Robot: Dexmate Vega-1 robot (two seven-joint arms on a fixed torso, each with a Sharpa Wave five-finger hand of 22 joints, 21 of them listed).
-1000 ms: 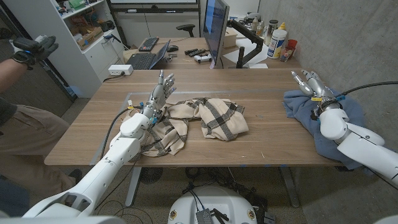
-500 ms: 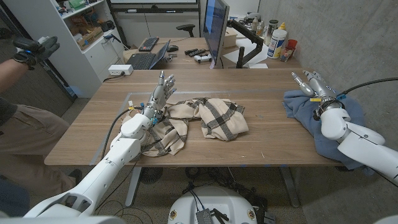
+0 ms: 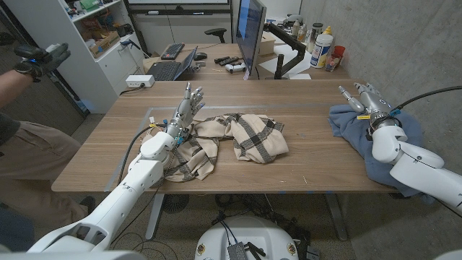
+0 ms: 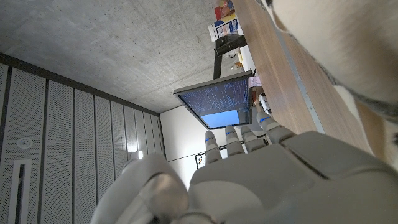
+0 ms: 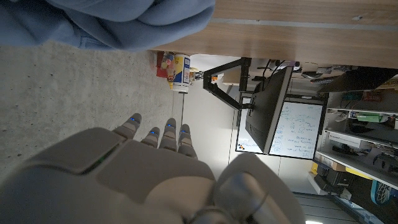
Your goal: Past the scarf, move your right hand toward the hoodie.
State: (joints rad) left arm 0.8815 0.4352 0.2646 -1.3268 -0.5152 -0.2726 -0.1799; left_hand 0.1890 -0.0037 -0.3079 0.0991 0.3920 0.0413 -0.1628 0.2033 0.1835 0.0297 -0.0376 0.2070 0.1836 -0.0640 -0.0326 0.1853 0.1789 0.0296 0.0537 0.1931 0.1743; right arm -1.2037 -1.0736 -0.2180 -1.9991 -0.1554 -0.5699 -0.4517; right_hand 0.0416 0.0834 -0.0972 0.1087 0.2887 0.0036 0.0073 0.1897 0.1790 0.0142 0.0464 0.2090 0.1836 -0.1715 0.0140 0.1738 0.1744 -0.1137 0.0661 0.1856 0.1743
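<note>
A beige plaid scarf (image 3: 232, 141) lies crumpled on the middle of the wooden table (image 3: 303, 101). A blue hoodie (image 3: 377, 141) is heaped at the table's right edge and hangs partly over it; its folds (image 5: 124, 18) also show in the right wrist view. My right hand (image 3: 367, 102) hovers over the hoodie's far part, fingers straight and apart, holding nothing. My left hand (image 3: 185, 110) stands over the scarf's left end, fingers extended and spread, empty. The scarf's cloth (image 4: 348, 50) shows in the left wrist view beside the back of my left hand (image 4: 261, 180).
A monitor (image 3: 250, 32), keyboard and laptop (image 3: 172, 65) stand on a desk behind the table. Bottles (image 3: 323, 47) sit at the back right. A person's gloved hand (image 3: 40, 56) and body are at the far left. A concrete wall runs along the right.
My right hand has turned slightly in place over the hoodie. The left hand and scarf have stayed put.
</note>
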